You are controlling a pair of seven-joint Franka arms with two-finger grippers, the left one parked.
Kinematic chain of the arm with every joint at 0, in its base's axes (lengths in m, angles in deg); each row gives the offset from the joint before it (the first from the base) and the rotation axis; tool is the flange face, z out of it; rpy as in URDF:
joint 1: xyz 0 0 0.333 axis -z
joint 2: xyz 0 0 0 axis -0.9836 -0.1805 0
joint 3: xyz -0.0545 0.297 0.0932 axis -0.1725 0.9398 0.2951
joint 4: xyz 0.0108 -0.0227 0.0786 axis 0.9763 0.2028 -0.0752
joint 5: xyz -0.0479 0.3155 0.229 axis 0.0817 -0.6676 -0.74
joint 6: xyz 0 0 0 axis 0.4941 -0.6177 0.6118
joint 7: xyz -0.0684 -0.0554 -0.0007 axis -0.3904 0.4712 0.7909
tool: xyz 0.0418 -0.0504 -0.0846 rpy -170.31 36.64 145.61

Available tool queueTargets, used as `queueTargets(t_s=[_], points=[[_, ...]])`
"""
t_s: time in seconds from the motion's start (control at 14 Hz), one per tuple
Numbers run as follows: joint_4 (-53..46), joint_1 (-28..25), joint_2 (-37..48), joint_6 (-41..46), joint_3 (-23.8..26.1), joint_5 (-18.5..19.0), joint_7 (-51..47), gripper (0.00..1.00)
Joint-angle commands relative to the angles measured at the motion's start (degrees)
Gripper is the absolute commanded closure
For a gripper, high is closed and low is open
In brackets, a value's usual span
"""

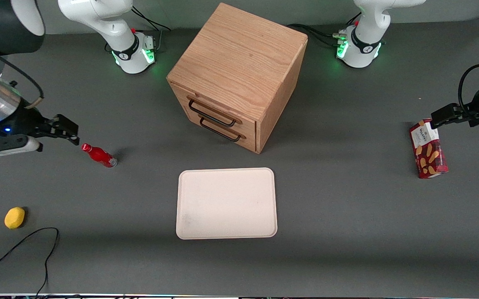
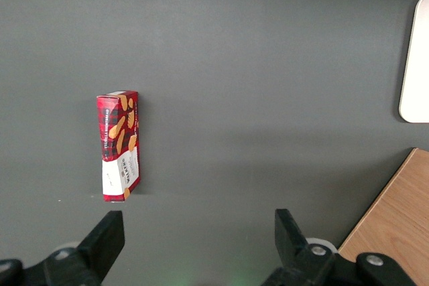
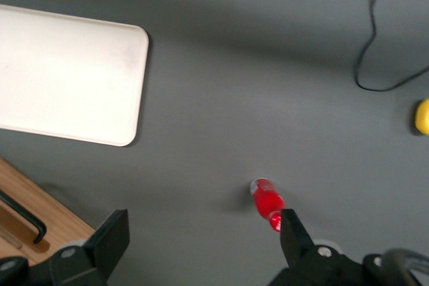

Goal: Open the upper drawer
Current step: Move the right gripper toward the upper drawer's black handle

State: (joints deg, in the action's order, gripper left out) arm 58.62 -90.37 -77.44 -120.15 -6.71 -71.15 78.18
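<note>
The oak cabinet (image 1: 239, 70) stands mid-table, its front turned partly toward the working arm's end. The upper drawer (image 1: 181, 92) sits flush with the cabinet front, and its long black bar handle (image 1: 211, 114) lies just above the bottom drawer's handle (image 1: 221, 131). My gripper (image 1: 70, 129) hovers high toward the working arm's end of the table, well apart from the cabinet. It is open, with nothing between the fingers (image 3: 204, 226). In the right wrist view a corner of the cabinet (image 3: 40, 222) shows with one black handle (image 3: 23, 218); which drawer it belongs to I cannot tell.
A red bottle (image 1: 99, 155) lies on the table far below the gripper and its fingertips. A cream tray (image 1: 226, 203) lies nearer the front camera than the cabinet. A yellow fruit (image 1: 14, 217), a black cable (image 1: 35, 243) and a red biscuit box (image 1: 428, 148) are also on the table.
</note>
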Motion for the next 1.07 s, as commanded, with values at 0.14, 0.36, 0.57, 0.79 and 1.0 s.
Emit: queueTargets(t_s=[0.14, 0.36, 0.57, 0.79, 1.0], points=[[-0.6, -5.3, 0.4, -0.5, -0.1, -0.5, 0.9, 0.0], [-0.5, -10.0, 0.4, -0.6, -0.1, -0.5, 0.9, 0.0], [-0.8, -14.0, 0.2, -0.8, -0.1, -0.8, 1.0, 0.0], [-0.7, -18.6, 0.0, -0.7, 0.0, -0.8, 1.1, 0.0], [-0.7, -22.8, -0.3, -0.7, -0.1, -0.5, 1.4, 0.0]])
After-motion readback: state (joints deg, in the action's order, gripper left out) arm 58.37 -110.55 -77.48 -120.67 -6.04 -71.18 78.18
